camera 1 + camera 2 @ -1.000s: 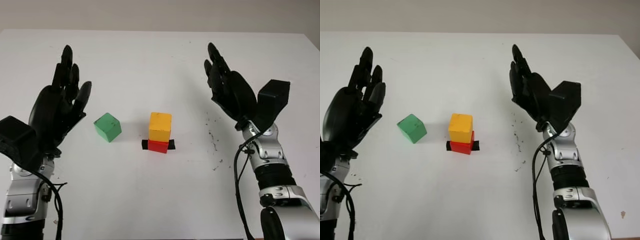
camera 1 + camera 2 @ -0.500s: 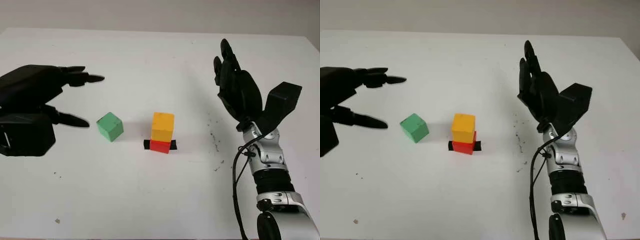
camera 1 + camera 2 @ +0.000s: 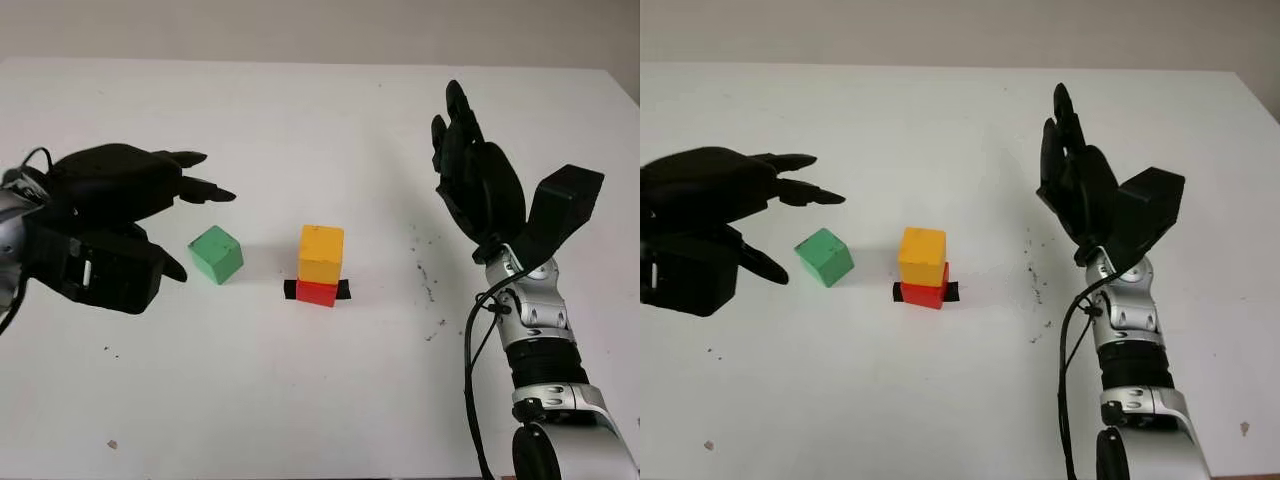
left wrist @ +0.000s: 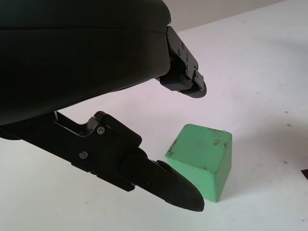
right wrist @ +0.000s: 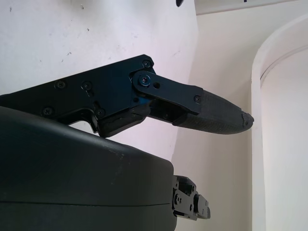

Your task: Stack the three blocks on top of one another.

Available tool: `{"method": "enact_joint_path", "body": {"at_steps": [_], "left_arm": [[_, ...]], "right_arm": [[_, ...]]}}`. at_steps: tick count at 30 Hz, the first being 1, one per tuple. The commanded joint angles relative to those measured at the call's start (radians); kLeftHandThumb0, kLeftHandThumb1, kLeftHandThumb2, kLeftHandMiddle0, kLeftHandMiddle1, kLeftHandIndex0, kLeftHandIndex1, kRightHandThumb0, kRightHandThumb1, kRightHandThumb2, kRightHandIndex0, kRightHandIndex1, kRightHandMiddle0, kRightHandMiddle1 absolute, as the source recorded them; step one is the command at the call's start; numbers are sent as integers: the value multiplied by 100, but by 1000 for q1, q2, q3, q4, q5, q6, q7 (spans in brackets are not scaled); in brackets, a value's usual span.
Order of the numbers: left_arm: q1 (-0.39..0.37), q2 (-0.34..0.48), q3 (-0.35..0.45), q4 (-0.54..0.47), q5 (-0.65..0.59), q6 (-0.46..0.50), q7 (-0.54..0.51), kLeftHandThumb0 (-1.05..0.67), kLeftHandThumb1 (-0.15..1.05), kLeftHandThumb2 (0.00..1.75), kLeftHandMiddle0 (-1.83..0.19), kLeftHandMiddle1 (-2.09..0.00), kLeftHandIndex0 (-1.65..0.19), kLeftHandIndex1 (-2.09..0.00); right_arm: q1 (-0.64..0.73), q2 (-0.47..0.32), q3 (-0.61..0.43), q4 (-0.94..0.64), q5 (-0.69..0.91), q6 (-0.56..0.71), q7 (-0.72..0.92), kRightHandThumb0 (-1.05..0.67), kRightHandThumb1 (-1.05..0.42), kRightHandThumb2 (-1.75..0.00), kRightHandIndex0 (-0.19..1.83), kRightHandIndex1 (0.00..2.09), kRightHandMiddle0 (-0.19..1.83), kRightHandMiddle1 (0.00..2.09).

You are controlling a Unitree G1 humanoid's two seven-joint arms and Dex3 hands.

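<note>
At the far left, the left robot hand (image 3: 150, 215) hangs low over the white surface (image 3: 300, 400), holding nothing, its fingers wide apart and pointed toward the green block (image 3: 216, 254) just beside them. In the left wrist view one fingertip (image 4: 180, 192) sits very near the block's side and another passes above it, with no contact visible. The green block lies turned at an angle, apart from the stack.

Further right, the yellow block (image 3: 321, 254) sits on the red block (image 3: 317, 292), which rests on a strip of black tape (image 3: 343, 290). The yellow block is about as wide as the red one.

At the right, the right robot hand (image 3: 478, 185) is raised, open and empty, well away from the stack.

The likely risks: a finger nudging the angled green block so it slides or rotates out of the grasp, or a carried block clipping the yellow one and toppling the pair.

There is ample bare surface on every side, and all edges are well away from the blocks.
</note>
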Motion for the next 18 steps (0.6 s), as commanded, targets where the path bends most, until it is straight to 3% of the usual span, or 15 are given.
{"method": "enact_joint_path", "body": {"at_steps": [1, 11, 18], "left_arm": [[-6, -3, -4, 2, 9, -21, 22, -63, 86, 7, -2, -5, -40, -6], [-14, -25, -18, 55, 4, -103, 41, -65, 87, 6, -3, -6, -45, -9], [-13, -16, -35, 55, 65, -123, 52, -64, 88, 6, -6, -7, -53, -16]], "right_arm": [[12, 6, 0, -18, 5, 6, 2, -77, -105, -76, -19, 0, -19, 0], [18, 10, 0, -32, 11, 32, 10, -76, -105, -74, -19, 0, -19, 0], [24, 6, -9, -51, 40, 75, 30, -76, -105, -74, -19, 0, -19, 0]]}}
